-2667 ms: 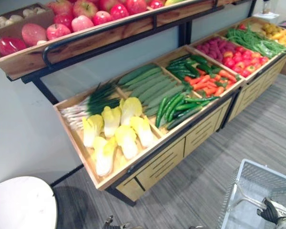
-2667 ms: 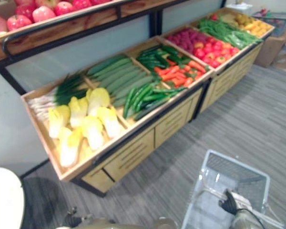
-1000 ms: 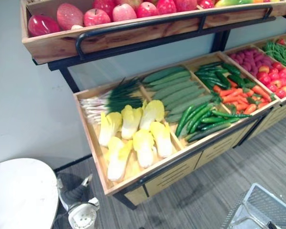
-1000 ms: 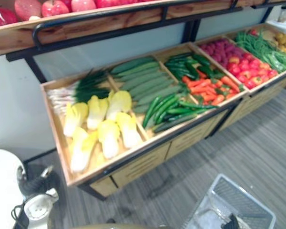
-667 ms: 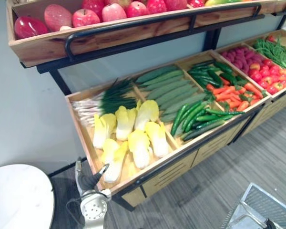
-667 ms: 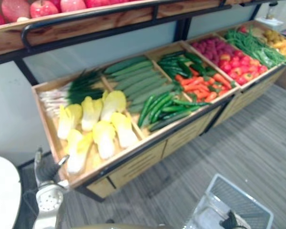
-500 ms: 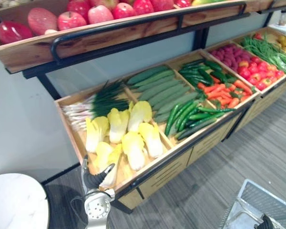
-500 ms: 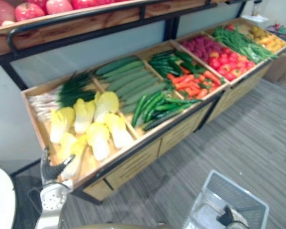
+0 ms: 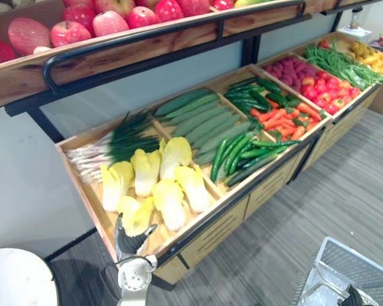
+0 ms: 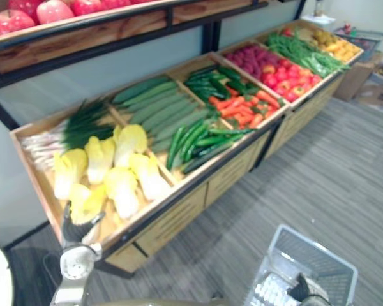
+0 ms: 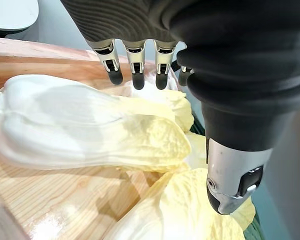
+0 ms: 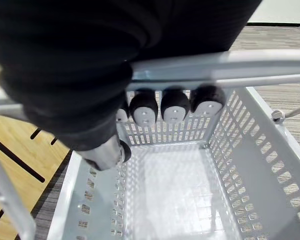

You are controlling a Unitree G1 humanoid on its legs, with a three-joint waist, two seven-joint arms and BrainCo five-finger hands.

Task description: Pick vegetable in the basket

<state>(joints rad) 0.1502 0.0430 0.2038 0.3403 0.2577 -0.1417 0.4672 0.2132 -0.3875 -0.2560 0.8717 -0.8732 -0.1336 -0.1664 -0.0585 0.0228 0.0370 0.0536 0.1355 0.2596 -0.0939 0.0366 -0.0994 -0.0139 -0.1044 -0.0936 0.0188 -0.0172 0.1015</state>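
Observation:
Several pale yellow cabbages lie in the leftmost wooden bin of the lower shelf. My left hand reaches over the bin's front edge, open, with straight fingers just above the nearest cabbage and the thumb apart over another one. At the lower right my right hand is shut on the silver handle of a light grey plastic basket. Inside, the basket holds nothing.
Cucumbers, green peppers, carrots and red vegetables fill the bins to the right. An upper shelf of apples overhangs the back. A white round table stands at lower left.
The camera has shifted. My left hand has risen to the cabbage bin's front edge. The right hand keeps its hold on the basket handle.

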